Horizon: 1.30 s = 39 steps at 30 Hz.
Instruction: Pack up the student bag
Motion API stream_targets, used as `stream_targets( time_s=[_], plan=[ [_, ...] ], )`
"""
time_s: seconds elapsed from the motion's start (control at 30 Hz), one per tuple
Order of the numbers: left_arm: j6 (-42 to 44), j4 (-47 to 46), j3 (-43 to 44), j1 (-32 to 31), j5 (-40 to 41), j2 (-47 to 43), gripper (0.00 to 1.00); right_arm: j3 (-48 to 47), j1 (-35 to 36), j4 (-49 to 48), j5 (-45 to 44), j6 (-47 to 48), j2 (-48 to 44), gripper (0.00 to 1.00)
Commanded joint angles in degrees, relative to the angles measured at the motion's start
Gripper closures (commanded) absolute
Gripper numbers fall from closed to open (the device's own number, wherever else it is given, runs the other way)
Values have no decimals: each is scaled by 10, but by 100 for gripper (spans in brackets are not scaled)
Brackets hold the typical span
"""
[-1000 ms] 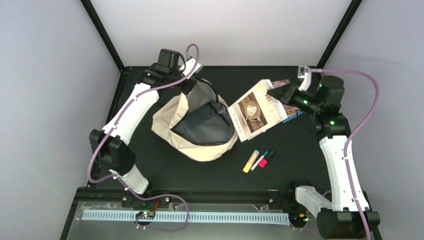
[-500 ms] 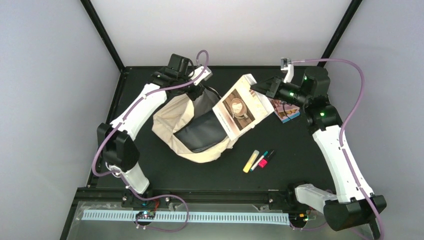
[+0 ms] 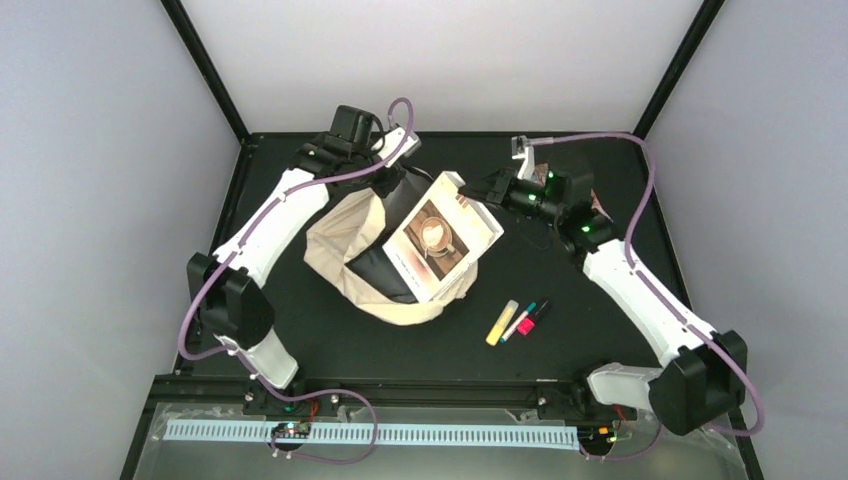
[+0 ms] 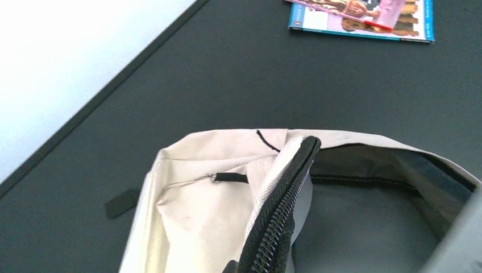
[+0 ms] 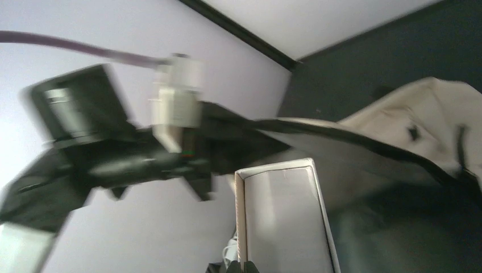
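Observation:
The cream student bag (image 3: 345, 235) lies open at the table's middle, its grey lining (image 3: 372, 272) showing. My left gripper (image 3: 392, 176) is shut on the bag's zipper edge (image 4: 281, 210) and holds the opening up. My right gripper (image 3: 478, 192) is shut on a white book with a coffee-cup cover (image 3: 436, 236) and holds it tilted over the bag's opening. In the right wrist view the book (image 5: 284, 219) points toward the bag (image 5: 420, 102), with my fingertips (image 5: 237, 266) pinching its edge.
A yellow highlighter (image 3: 501, 322), a teal pen (image 3: 520, 318) and a pink marker (image 3: 531, 318) lie in front of the bag on the right. A colourful magazine (image 4: 364, 14) lies at the back right of the table (image 3: 560, 350).
My right arm has swung left, carrying the book from the bag's right side to over the bag's opening. My left gripper has kept hold of the zipper edge and shifted slightly.

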<state>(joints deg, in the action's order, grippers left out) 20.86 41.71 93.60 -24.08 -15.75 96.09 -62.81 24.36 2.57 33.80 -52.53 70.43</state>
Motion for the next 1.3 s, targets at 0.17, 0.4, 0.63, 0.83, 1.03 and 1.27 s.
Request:
stream_targets(
  time_s=[0.17, 0.4, 0.63, 0.83, 1.03, 1.27],
  plan=[
    [18, -54, 24, -2, 40, -61, 98, 101, 1, -118, -66, -37, 85, 99],
    [25, -63, -10, -13, -13, -85, 98, 23, 1, 77, -67, 143, 162, 65],
    [39, -51, -31, -23, -23, -96, 98, -55, -7, 285, -122, 310, 201, 0],
    [45, -47, -33, -28, -28, -101, 98, -121, -40, 401, -156, 390, 234, 0],
    [49, -40, -34, -32, -31, -108, 98, -108, -68, 412, 58, 419, 281, 2],
    [53, -38, -32, -33, -29, -113, 98, -77, -67, 366, 224, 387, 264, 24]
  ],
)
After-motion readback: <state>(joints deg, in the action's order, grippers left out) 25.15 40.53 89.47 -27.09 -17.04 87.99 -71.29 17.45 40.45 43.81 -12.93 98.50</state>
